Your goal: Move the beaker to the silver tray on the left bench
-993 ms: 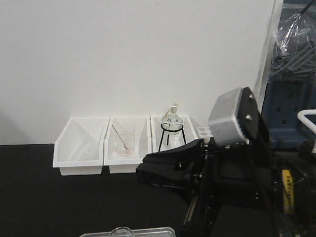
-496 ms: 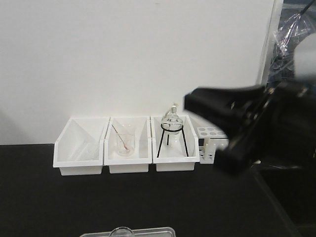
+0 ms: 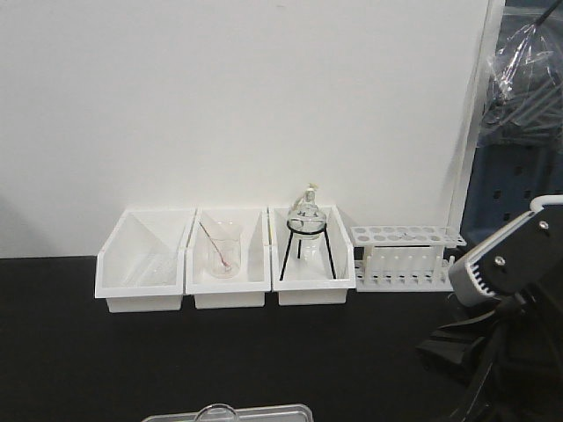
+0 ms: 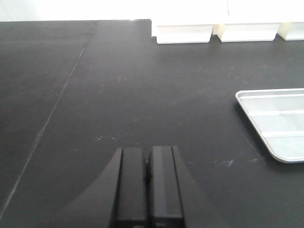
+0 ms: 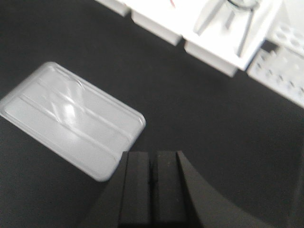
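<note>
The silver tray (image 3: 264,411) lies on the black left bench (image 3: 79,352) at the bottom edge of the front view. A clear round glass rim, the beaker (image 3: 217,410), rises just above the tray's far rim. The tray also shows in the left wrist view (image 4: 278,126) and in the right wrist view (image 5: 71,118), where only a blurred glint shows on it and no beaker can be made out. My left gripper (image 4: 147,154) is shut and empty, low over the bare bench left of the tray. My right gripper (image 5: 153,159) is shut and empty, above the bench beside the tray's right corner.
Three white bins stand along the white wall: an empty one (image 3: 145,264), one with a beaker and pinkish rod (image 3: 223,251), one with a round flask on a black tripod (image 3: 307,230). A white test-tube rack (image 3: 405,257) stands to their right. My right arm (image 3: 497,264) is at the lower right.
My right arm swung from the middle of the front view down and across to the lower right, uncovering the test-tube rack. The tray and glass rim have not moved.
</note>
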Available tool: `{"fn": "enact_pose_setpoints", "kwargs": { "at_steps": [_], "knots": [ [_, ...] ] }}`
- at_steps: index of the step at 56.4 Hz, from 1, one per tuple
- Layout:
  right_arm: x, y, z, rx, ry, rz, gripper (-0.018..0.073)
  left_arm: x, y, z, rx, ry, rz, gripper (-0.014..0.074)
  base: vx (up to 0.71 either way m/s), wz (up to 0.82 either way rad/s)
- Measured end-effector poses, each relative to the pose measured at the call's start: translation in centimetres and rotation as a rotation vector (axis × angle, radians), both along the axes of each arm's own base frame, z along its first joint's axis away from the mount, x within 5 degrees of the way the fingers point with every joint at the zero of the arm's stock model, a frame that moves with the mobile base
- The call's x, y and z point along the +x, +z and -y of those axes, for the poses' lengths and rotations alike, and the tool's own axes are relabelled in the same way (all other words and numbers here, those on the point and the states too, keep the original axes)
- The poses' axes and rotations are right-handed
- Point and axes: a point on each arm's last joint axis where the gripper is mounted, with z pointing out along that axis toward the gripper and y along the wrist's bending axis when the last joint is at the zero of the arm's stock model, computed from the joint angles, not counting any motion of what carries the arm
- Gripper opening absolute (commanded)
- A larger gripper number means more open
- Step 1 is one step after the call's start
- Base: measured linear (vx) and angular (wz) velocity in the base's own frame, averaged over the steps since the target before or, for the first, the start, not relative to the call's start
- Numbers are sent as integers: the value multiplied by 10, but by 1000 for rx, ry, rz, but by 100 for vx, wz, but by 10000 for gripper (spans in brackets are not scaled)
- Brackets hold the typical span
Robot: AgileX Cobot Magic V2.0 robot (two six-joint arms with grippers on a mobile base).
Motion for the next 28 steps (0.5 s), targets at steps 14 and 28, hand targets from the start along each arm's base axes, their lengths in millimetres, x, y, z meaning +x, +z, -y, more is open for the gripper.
{"fn": "enact_pose_setpoints", "kwargs": {
  "at_steps": [14, 28],
  "knots": [
    [-41, -44, 25, 173, -47, 251, -8, 0, 0, 0, 0, 0, 0, 1, 0, 0],
    [-87, -126, 76, 237, -295, 334, -8, 0, 0, 0, 0, 0, 0, 1, 0, 0]
  ]
}}
